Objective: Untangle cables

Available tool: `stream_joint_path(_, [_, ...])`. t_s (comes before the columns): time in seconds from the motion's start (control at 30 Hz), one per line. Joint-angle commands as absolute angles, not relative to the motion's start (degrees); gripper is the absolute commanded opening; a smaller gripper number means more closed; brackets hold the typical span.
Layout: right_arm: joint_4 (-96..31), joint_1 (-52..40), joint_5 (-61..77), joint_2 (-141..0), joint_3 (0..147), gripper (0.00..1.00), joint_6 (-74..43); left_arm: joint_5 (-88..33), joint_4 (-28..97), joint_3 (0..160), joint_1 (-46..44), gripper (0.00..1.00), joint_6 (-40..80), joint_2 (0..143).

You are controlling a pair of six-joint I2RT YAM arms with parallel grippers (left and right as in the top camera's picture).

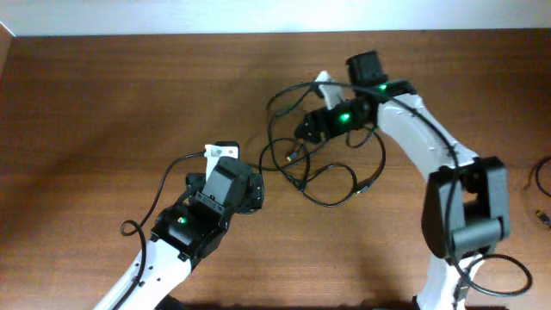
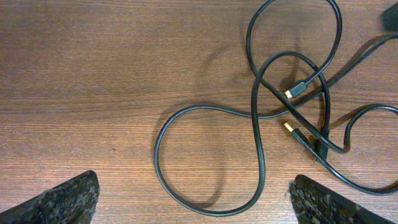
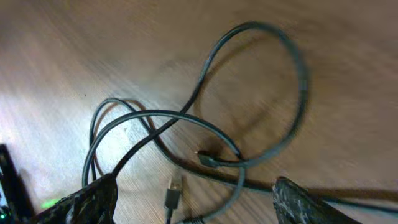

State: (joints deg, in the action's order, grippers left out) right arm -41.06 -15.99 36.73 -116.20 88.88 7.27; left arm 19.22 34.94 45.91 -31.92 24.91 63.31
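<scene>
Several thin black cables (image 1: pixel 320 168) lie tangled in loops on the wooden table, mid-table. My left gripper (image 1: pixel 239 175) is open just left of the tangle. In the left wrist view its fingers (image 2: pixel 194 182) straddle one cable loop (image 2: pixel 186 180) without touching it. A small plug (image 2: pixel 297 89) and a gold-tipped plug (image 2: pixel 292 129) lie further ahead. My right gripper (image 1: pixel 310 116) hovers over the top of the tangle. In the right wrist view it is open (image 3: pixel 194 183), with crossing cables (image 3: pixel 205 124) and a flat plug (image 3: pixel 174 193) between its fingers.
Another black cord (image 1: pixel 541 181) with a plug lies at the table's right edge. The table's far edge meets a white wall (image 1: pixel 172 17). Bare wood (image 1: pixel 103 112) spreads to the left of the tangle.
</scene>
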Motion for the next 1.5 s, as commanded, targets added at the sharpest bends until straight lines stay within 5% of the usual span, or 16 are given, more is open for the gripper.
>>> stream_joint_path(0.0, [-40.62,-18.13,36.77,-118.48,88.49,0.79,1.48,19.0,34.83,45.91,-31.99,0.99,24.82,62.89])
stream_joint_path(0.07, [-38.61,-18.65,36.62,-118.5,88.49,0.79,-11.62,19.0,34.83,45.91,-31.99,0.99,24.82,62.89])
stream_joint_path(0.13, [-37.58,-19.97,36.86,-118.5,88.49,0.99,-18.68,19.0,34.83,45.91,-31.99,0.99,24.82,62.89])
stream_joint_path(0.3, [-32.99,-26.0,37.71,-118.5,88.49,0.99,-24.95,19.0,34.83,45.91,-31.99,0.99,24.82,62.89])
stream_joint_path(0.43, [-31.0,-26.63,34.87,-118.5,88.49,0.99,-41.89,19.0,34.83,45.91,-31.99,0.99,24.82,62.89])
stream_joint_path(0.83, [-33.19,-34.5,22.7,-118.5,88.05,0.99,-48.99,19.0,34.83,45.91,-31.99,0.99,24.82,62.89])
stream_joint_path(0.9, [-33.21,-34.94,20.86,-118.65,88.01,0.8,-48.97,19.0,34.83,45.91,-31.99,0.99,24.82,62.89])
stream_joint_path(1.37, [-23.75,-33.67,11.4,-122.3,87.96,0.77,-45.3,18.98,34.83,45.91,-31.99,0.99,24.82,62.89])
stream_joint_path(1.47, [-21.78,-33.67,11.64,-122.3,87.96,0.55,-45.54,19.0,34.83,45.91,-31.99,0.99,24.82,62.89])
